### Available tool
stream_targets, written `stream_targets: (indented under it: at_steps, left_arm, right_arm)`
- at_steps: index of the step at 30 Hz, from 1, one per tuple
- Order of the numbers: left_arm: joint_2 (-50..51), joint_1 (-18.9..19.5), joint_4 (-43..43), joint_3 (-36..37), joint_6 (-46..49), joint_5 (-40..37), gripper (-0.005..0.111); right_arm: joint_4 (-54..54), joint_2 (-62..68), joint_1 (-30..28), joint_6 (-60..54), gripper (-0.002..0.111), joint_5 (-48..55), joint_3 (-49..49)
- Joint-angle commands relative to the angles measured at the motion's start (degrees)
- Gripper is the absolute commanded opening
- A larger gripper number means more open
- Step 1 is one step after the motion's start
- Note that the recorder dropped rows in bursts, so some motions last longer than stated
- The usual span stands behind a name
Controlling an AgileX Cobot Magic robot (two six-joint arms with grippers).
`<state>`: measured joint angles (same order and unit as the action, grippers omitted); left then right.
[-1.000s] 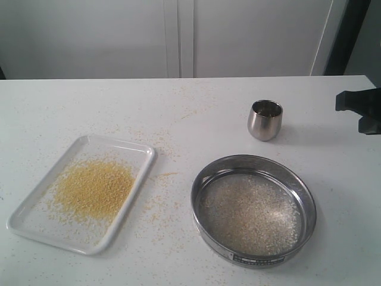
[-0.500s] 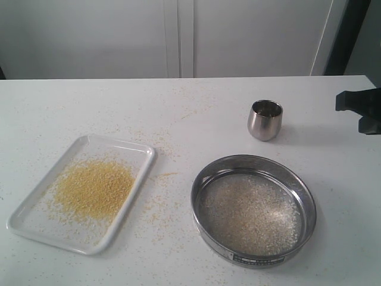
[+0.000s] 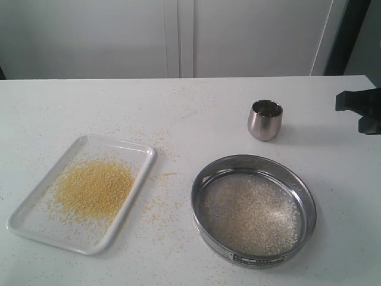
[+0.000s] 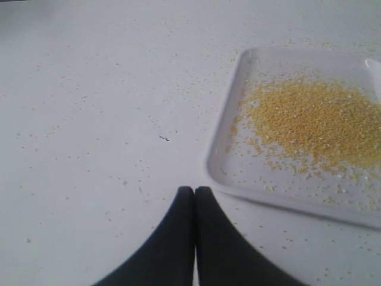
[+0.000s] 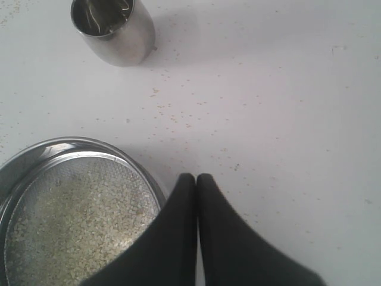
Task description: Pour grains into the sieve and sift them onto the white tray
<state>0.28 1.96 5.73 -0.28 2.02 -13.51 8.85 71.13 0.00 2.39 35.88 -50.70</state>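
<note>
Sifted apart: fine yellow grains (image 3: 94, 188) heaped loosely in the middle of a flat glossy white rectangular tray (image 3: 98, 146), coarser whitish rice-like grains (image 3: 250, 214) spread over the grey mesh of a wide shallow round steel sieve (image 3: 254, 158). Tray and sieve side by side, well apart, both flat on the white tabletop (image 3: 119, 101).

Tray near the left pincer (image 4: 194, 189), just ahead of its black tips and off to one side, not touching. Tips pressed together along their whole length, pinching nothing.

Sieve just beside the right pincer (image 5: 196, 176), rim close to the tips but clear of them. Again pressed together, nothing between the tips.

Farther ahead of the right pincer, beyond the sieve: a small rounded steel cup (image 3: 265, 120), upright, apart from the sieve.

Sprinkled over the tabletop around the tray and ahead of both pincers: stray yellow granules (image 3: 158, 208).
</note>
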Motion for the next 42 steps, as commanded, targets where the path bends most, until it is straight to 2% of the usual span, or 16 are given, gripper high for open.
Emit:
stream_targets:
  at_steps: [1,42]
  left_arm:
    - [-0.3,0.2,-1.4,0.3,-3.2,0.2,0.0]
    - [-0.3,0.2,-1.9,0.3,-3.5,0.2,0.0]
  right_arm:
    - [-0.1,-0.4,-0.4,0.0,0.0,-0.3,0.2]
    - [-0.1,-0.4,-0.4,2.0,0.0,-0.3,0.2]
